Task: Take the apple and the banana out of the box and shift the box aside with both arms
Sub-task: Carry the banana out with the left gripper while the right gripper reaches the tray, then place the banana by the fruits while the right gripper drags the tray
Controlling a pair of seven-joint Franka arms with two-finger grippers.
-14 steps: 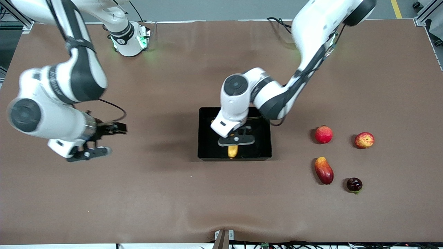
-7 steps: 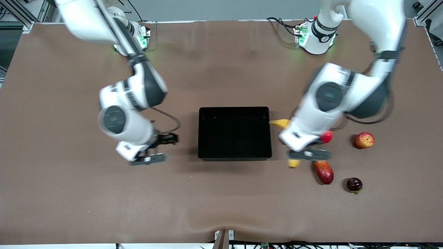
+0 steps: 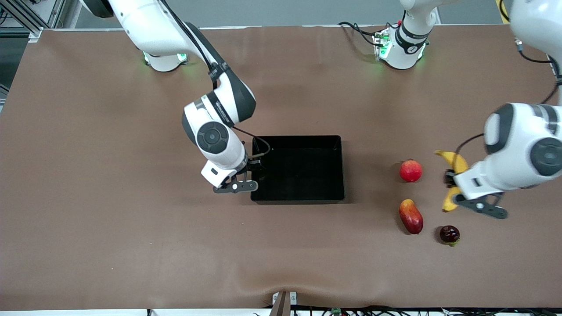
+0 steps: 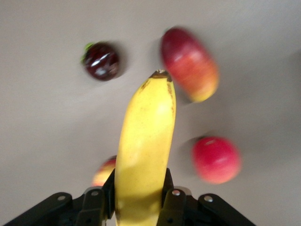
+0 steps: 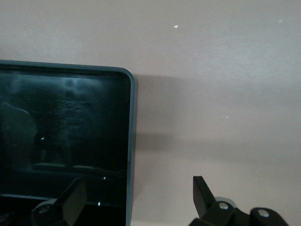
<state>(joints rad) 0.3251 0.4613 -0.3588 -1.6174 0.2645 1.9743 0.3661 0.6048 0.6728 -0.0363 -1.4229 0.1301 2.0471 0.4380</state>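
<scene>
The black tray (image 3: 298,199) sits mid-table. My right gripper (image 3: 253,169) is open and well above the tray's wall toward the right arm's end. In the right wrist view its fingers straddle that wall (image 5: 132,117), one over the tray floor and one over the table. My left gripper (image 3: 452,181) is shut on the yellow banana (image 3: 454,163) and holds it in the air over the fruits at the left arm's end. The left wrist view shows the banana (image 4: 143,141) clamped between the fingers. The streaked apple (image 4: 104,170) peeks out beneath it and is hidden in the front view.
A plain red round fruit (image 3: 410,170), a red-yellow mango-like fruit (image 3: 411,216) and a small dark fruit (image 3: 449,234) lie on the brown table between the tray and the left arm's end. They also show under the banana in the left wrist view.
My left gripper has carried the banana from over the tray out to over the fruits at the left arm's end. My right gripper has moved across to the tray's wall.
</scene>
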